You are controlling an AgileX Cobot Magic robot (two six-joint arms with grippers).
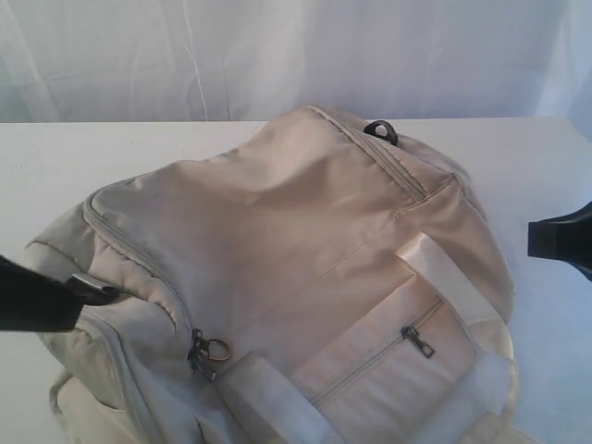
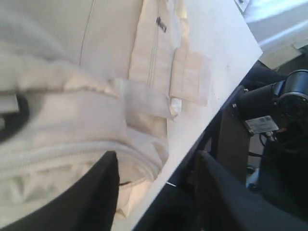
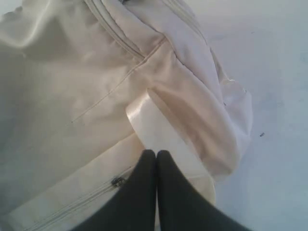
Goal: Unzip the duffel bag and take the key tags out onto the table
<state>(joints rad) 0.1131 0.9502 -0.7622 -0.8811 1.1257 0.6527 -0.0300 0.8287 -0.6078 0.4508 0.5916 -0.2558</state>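
The beige duffel bag [image 1: 296, 250] lies zipped shut on the white table [image 1: 55, 166]. Its grey main zipper curves along the left end to metal pulls [image 1: 209, 351]. The side pocket zipper pull [image 1: 418, 340] faces the front. No key tags show; they are hidden or out of view. My left gripper [image 1: 55, 301] is at the bag's left end and stands open [image 2: 156, 161], one finger [image 2: 98, 192] over the fabric and the other past the table's edge. My right gripper [image 1: 560, 239] is shut [image 3: 156, 153] with nothing in it, above a pale strap [image 3: 154, 130] near the pocket pull [image 3: 117, 182].
A black D-ring [image 1: 381, 131] sits at the bag's far end. A white curtain [image 1: 296, 55] hangs behind the table. The table's front edge [image 2: 202, 125] runs close to the bag's left end, with dark robot hardware [image 2: 284, 106] beyond it.
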